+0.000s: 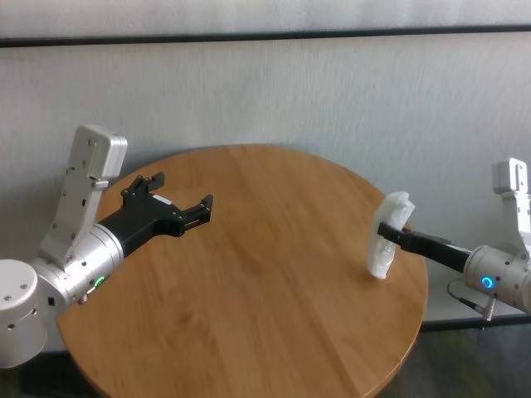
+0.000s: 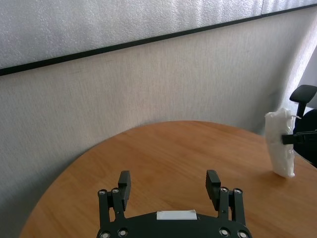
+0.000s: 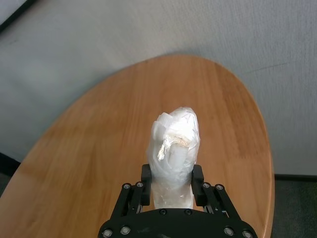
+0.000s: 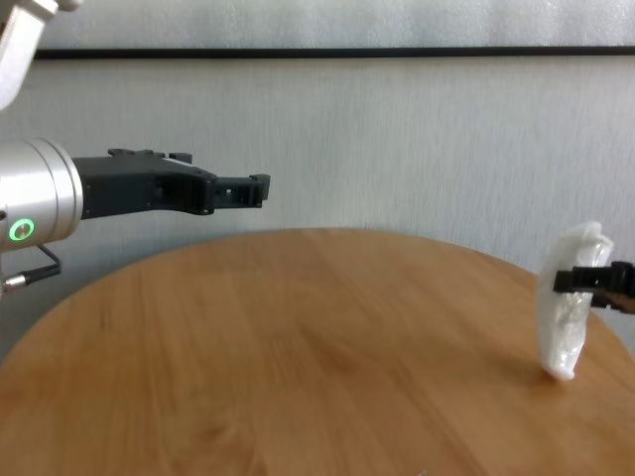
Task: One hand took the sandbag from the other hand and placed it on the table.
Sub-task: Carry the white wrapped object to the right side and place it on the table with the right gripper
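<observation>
Sandbag (image 1: 388, 235): soft, lumpy, crinkly, likely dense; right hand (image 3: 171, 181) clamps its middle, tip touching bench (image 1: 249, 282); left hand (image 2: 169, 186) wide, empty

Left hand (image 1: 177, 204) raised, fingers spread; right hand (image 1: 392, 234) clamped, reaching inward

The counter (image 1: 249, 282) has a light brown wood-grain top, smooth, with a soft satin sheen. At its right edge the sandbag (image 1: 388, 236) is wrapped in crinkly, glossy, translucent white plastic, lumpy and creased. The right pincer (image 3: 171, 184) clamped on it is matt black plastic or metal studded with small shiny screws; its wrist is brushed silver metal. Over the counter's left side, the left pincer (image 1: 184, 201) has the same matt black finish on a silver metal wrist. Behind the counter, the wall (image 4: 397, 129) looks like rough, matt grey fabric.
</observation>
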Available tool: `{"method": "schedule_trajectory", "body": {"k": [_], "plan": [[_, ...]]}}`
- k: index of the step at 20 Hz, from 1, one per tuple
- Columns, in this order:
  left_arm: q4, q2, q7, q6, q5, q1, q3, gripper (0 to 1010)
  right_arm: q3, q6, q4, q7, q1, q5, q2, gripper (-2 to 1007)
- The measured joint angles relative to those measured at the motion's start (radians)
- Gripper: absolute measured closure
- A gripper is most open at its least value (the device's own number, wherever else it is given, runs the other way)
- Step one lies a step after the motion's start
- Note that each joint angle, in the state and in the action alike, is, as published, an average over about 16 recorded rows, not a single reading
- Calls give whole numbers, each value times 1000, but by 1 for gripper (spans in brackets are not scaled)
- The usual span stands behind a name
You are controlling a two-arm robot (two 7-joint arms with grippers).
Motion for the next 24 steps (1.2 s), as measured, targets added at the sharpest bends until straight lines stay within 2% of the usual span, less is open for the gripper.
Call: {"method": "schedule_trajectory", "body": {"k": [8, 16, 24], "plan": [[0, 0, 0, 0, 0, 0, 0, 10, -20, 16, 26, 31, 21, -37, -12, 535], [0, 0, 0, 0, 0, 0, 0, 10, -27, 18, 35, 46, 29, -48, -17, 525], [0, 0, 0, 0, 0, 0, 0, 10, -25, 17, 31, 41, 27, -43, -16, 399]]}}
